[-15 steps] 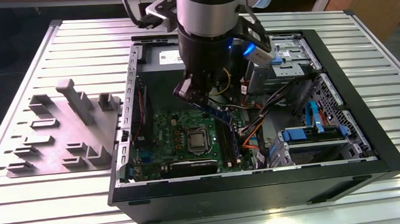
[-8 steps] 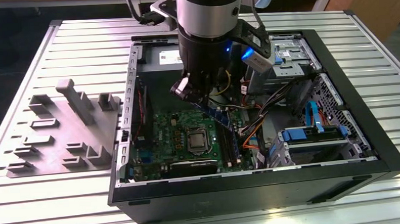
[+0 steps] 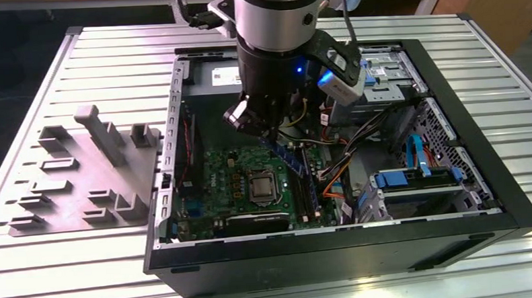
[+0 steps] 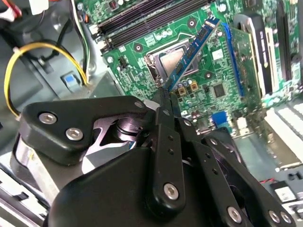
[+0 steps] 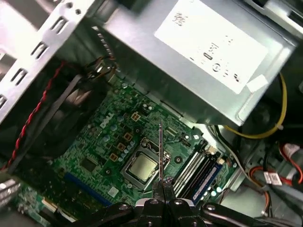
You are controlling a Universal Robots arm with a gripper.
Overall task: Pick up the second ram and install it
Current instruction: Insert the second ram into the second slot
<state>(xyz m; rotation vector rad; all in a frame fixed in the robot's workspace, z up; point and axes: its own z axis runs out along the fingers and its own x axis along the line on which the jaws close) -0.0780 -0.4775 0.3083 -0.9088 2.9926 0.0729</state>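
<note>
Transport is the step, we judge: the gripper (image 4: 165, 97) pinches the ram (image 4: 189, 54) by one end, tilted, above and just beside the slots (image 4: 142, 19), not yet seated, so it needs lining up with a slot.

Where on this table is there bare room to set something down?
Bare slatted table lies beyond the grey holder tray, at the exterior view's upper left, and in a strip before the tray. Inside the computer case it is crowded: cables, drive cage, and the pincer holding the second ram above the motherboard.
</note>
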